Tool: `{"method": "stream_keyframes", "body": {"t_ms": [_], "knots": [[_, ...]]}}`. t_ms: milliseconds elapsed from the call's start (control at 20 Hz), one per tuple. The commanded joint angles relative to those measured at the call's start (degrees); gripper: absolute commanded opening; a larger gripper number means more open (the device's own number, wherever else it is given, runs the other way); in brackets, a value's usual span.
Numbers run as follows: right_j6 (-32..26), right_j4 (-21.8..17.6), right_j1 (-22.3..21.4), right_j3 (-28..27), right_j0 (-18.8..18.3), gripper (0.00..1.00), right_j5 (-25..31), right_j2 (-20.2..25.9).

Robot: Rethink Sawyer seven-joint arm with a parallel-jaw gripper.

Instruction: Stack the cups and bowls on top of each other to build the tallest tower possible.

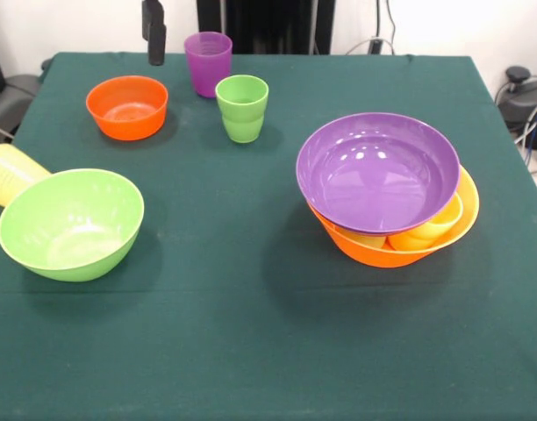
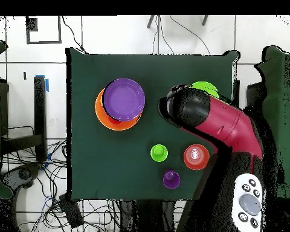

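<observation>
Purple bowl [image 1: 377,172] sits tilted in the yellow-orange bowl [image 1: 367,249].

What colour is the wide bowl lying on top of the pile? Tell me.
Purple: the wide shallow bowl sits tilted on the yellow-orange bowl; the front view shows it best.

This looks like a robotics lab. A red and black robot arm [image 2: 223,124] reaches over a counter [image 1: 251,351] draped in dark green cloth. Loose cables [image 2: 32,175] trail across a pale tiled floor [image 2: 99,33], and what may be taped markings show there.
</observation>
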Motion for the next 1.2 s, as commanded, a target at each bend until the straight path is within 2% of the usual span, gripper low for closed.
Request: {"method": "stream_keyframes", "body": {"t_ms": [50, 200, 400, 600, 950, 1200], "knots": [[-10.0, -3.7, -3.3, 1.9, -3.5, 1.00, 3.8, 6.2], [-11.7, -4.4, -4.1, 5.4, -5.2, 1.00, 1.2, 7.2], [-14.0, -6.1, -4.5, 12.4, -9.4, 1.00, -5.8, 10.0], [-13.3, -7.9, -4.0, 17.1, -12.8, 1.00, -12.1, 13.4], [-7.0, -11.0, -1.8, 19.1, -13.6, 1.00, -19.1, 15.4], [-1.5, -11.2, 0.5, 20.5, -12.6, 1.00, -24.7, 15.8]]}}
